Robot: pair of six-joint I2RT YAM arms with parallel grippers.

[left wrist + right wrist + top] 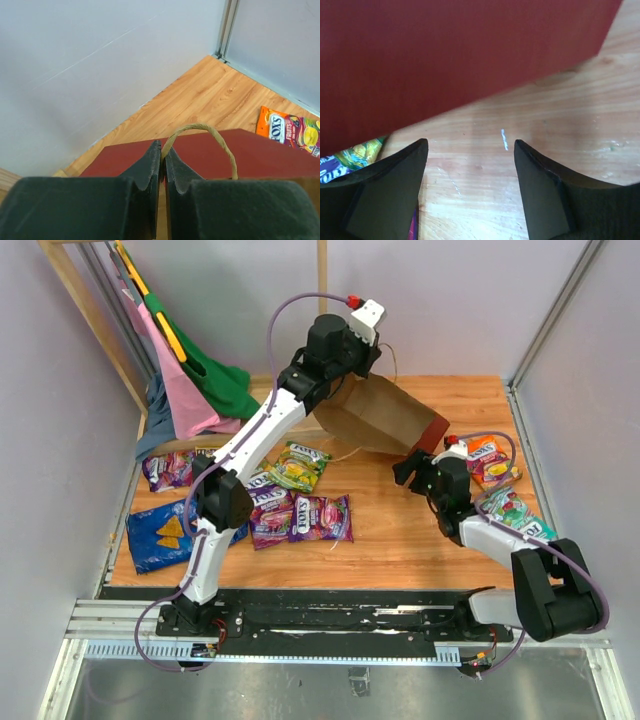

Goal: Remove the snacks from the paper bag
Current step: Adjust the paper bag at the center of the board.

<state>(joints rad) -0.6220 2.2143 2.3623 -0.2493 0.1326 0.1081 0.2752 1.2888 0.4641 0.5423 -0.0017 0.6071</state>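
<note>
You can read "FOX'S" on the orange packet [285, 131], and the same brand on the purple packets [300, 515] lying on the bench [400, 535].

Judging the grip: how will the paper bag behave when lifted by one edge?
The paper bag probably stays stiff: its walls look flat, uncreased. It seems light, hanging tilted from the left pincer. Its thin string handle would likely flop.

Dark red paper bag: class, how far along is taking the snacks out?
Done: a large blue chip bag, purple candy packets and an orange packet lie on the wooden table. In hand: the left gripper, shut on the string handle of the tall dark red paper bag, holds it tilted; the right gripper is open. Left: bag's inside hidden.
</note>
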